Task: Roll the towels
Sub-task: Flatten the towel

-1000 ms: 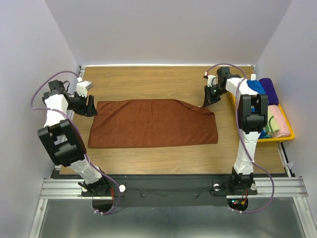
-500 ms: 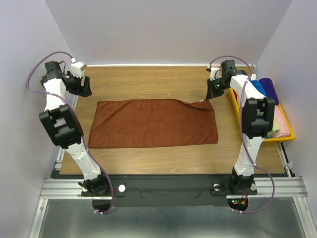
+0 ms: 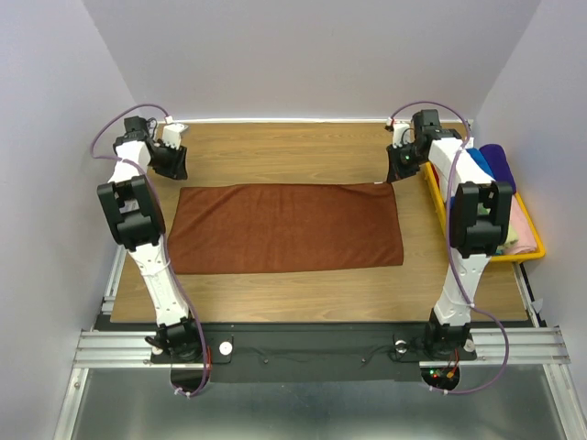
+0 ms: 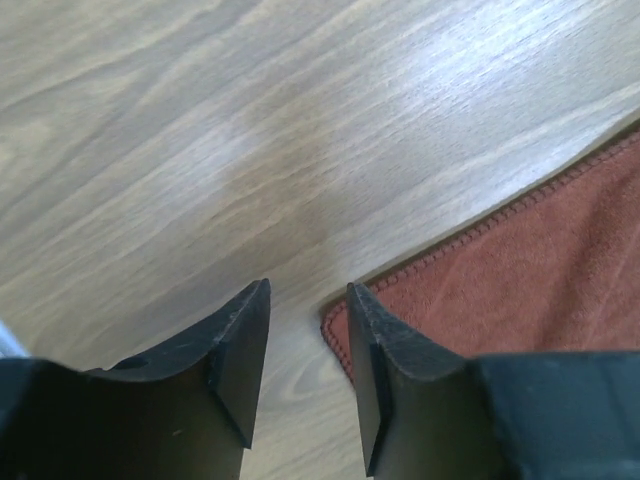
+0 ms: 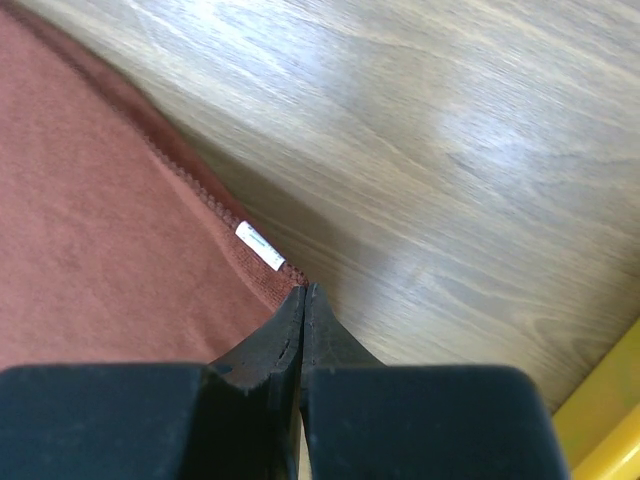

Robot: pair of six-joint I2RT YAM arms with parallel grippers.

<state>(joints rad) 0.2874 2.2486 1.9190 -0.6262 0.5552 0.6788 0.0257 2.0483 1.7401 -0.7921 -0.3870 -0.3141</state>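
Rust-brown rectangular cloth towel (image 3: pixel 284 227) is spread flat and unrolled on the wooden table (image 3: pixel 275 147), long side running left to right.

Left black two-finger gripper (image 4: pixel 308 290) is at the towel's far-left corner. Fingers are narrowly parted with nothing between them, only bare wood in the gap. The towel's stitched corner lies just beside the tip of the inner finger, partly under it. The other finger is off the cloth, over the table.

Right black two-finger gripper (image 5: pixel 302 290) is at the towel's far-right corner. Fingers are pressed together with no gap, clamped on the corner hem, which runs straight into the tips. A small white label (image 5: pixel 259 246) on the towel's hem sits just beside the fingertips. The cloth spreads away to one side of the fingers and there is bare wood on the other.

Right of the towel, apart from it, is a yellow plastic tray (image 3: pixel 532 249) with rolled blue (image 3: pixel 475 162), purple (image 3: pixel 500 165) and pink (image 3: pixel 516 225) towels inside. The right arm partly hides the tray's near wall.
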